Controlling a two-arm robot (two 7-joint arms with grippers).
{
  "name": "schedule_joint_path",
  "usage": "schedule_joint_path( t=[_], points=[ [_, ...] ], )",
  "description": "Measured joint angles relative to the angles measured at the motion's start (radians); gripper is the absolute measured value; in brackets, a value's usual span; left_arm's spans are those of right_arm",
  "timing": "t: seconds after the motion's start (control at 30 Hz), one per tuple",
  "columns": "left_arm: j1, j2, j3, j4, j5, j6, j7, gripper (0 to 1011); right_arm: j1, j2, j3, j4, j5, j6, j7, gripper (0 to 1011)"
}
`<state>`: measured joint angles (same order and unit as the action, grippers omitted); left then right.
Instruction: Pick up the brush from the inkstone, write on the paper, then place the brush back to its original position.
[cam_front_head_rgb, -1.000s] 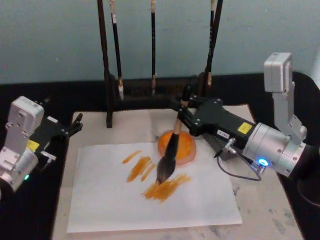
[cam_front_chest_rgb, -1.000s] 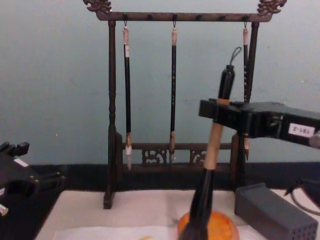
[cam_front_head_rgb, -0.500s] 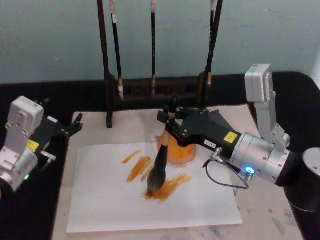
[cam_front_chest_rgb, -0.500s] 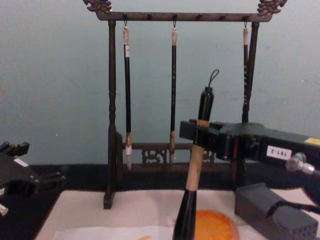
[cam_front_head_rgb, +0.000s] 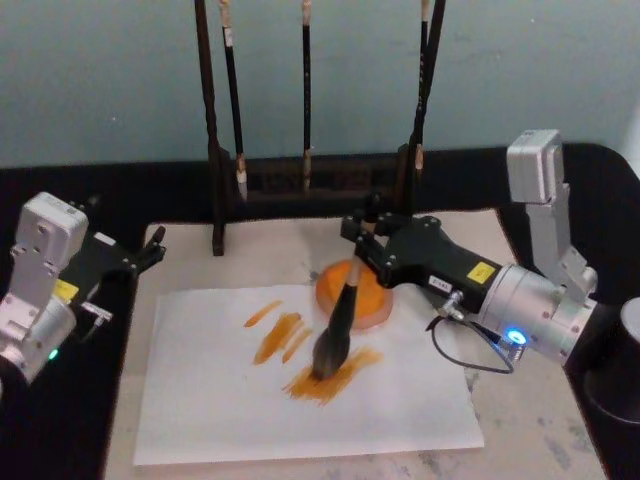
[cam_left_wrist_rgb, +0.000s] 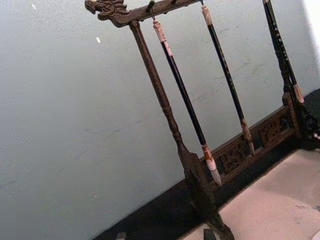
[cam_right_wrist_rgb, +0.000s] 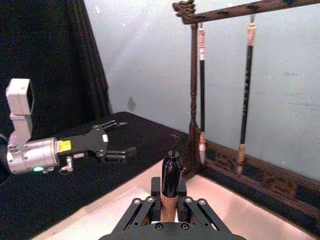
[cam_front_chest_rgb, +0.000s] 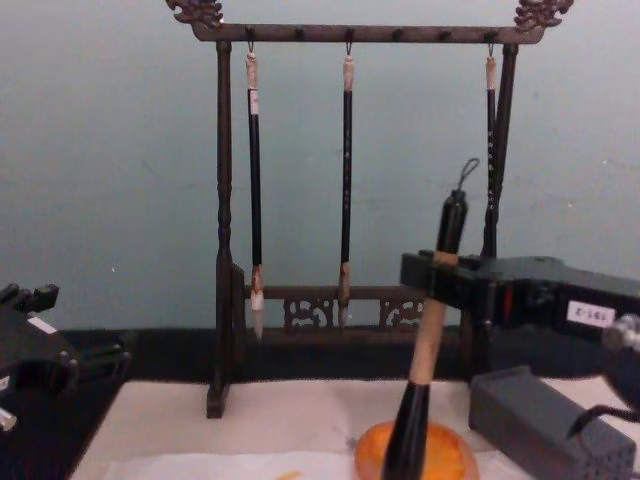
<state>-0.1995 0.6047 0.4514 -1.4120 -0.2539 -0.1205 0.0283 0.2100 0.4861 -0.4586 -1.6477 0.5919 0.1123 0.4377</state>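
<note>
Right gripper (cam_front_head_rgb: 362, 238) jaws clamp one brush (cam_front_head_rgb: 341, 308), tuft on paper (cam_front_head_rgb: 220, 400); three slim brushes (cam_front_chest_rgb: 347, 180) hang; left gripper (cam_right_wrist_rgb: 126, 136) jaws apart.

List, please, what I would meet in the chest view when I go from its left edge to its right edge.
left gripper, idle and open → stand post → first slim brush → second slim brush → brush, tilted, held by the right gripper → grey block.

Brush (cam_front_head_rgb: 343, 308) tip on paper (cam_front_head_rgb: 220, 400); inkstone (cam_front_head_rgb: 374, 304) behind
</note>
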Motion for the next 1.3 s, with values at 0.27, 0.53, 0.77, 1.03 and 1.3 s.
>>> schedule_joint_path(
  t=[0.27,0.53,0.77,1.03,1.3],
  points=[
    [0.0,0.0,0.0,0.0,0.0,0.0,0.0,1001,-0.008,0.009,0.028,-0.002,0.008,0.002,-0.014,175],
    [0.0,0.0,0.0,0.0,0.0,0.0,0.0,1001,-0.017,0.012,0.038,-0.014,0.025,0.003,-0.011,176],
    [0.0,0.0,0.0,0.0,0.0,0.0,0.0,1001,-0.017,0.006,0.038,-0.023,0.041,-0.002,-0.003,176],
    [0.0,0.0,0.0,0.0,0.0,0.0,0.0,1001,-0.003,0.003,0.033,-0.029,0.039,-0.01,-0.006,175],
    [0.0,0.0,0.0,0.0,0.0,0.0,0.0,1001,0.018,0.003,0.041,-0.035,0.026,-0.026,-0.01,176]
  ],
)
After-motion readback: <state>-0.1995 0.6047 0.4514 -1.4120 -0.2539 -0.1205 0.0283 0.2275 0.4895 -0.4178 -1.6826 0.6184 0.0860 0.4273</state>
